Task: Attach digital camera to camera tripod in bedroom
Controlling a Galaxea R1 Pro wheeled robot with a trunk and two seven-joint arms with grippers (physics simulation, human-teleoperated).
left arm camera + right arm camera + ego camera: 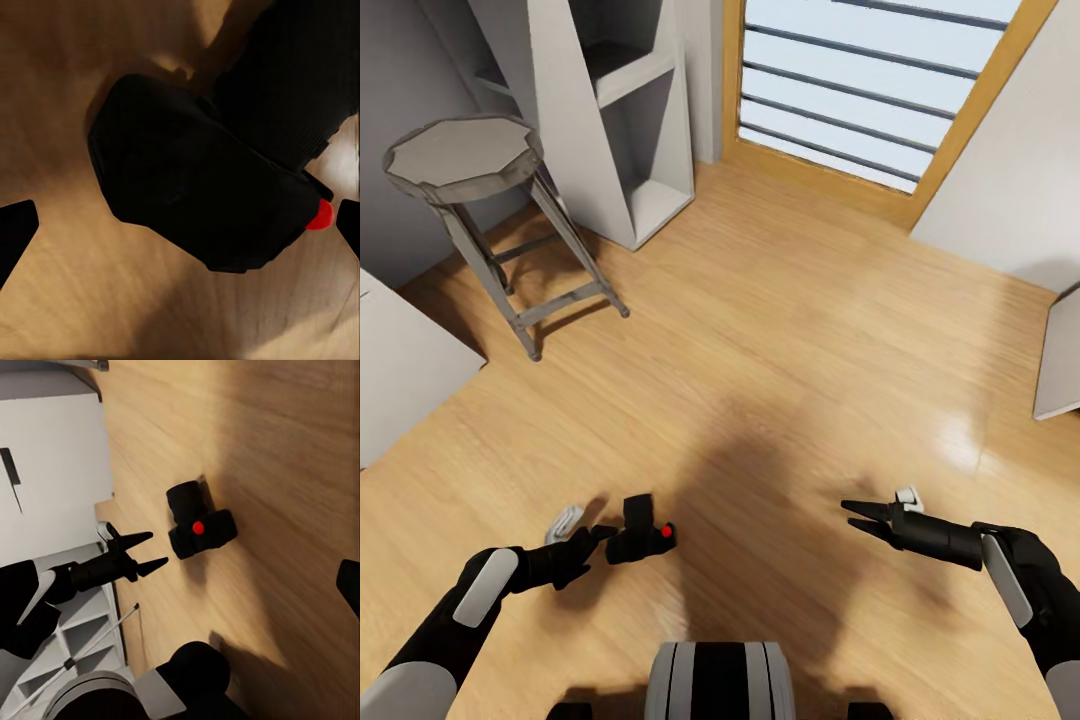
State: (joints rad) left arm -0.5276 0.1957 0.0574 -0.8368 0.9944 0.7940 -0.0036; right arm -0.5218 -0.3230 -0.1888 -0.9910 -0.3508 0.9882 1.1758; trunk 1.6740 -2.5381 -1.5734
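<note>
On the light wood floor (790, 330), low in the head view, the digital camera (640, 535) lay with its red dot (667, 530) facing up. It sat just ahead of the left gripper (598, 536), whose spread fingers flanked it without touching, nothing held between them. The right gripper (857, 517) hung well apart to the right, fingers parted and bare. Farther off stood a grey stool (480, 190) and white shelves (625, 110).

The digital camera (641, 531) lies on the floor (780, 330) just beside the left hand (592, 541); the right hand (857, 517) hangs well apart, the stool (465, 160) far ahead.
</note>
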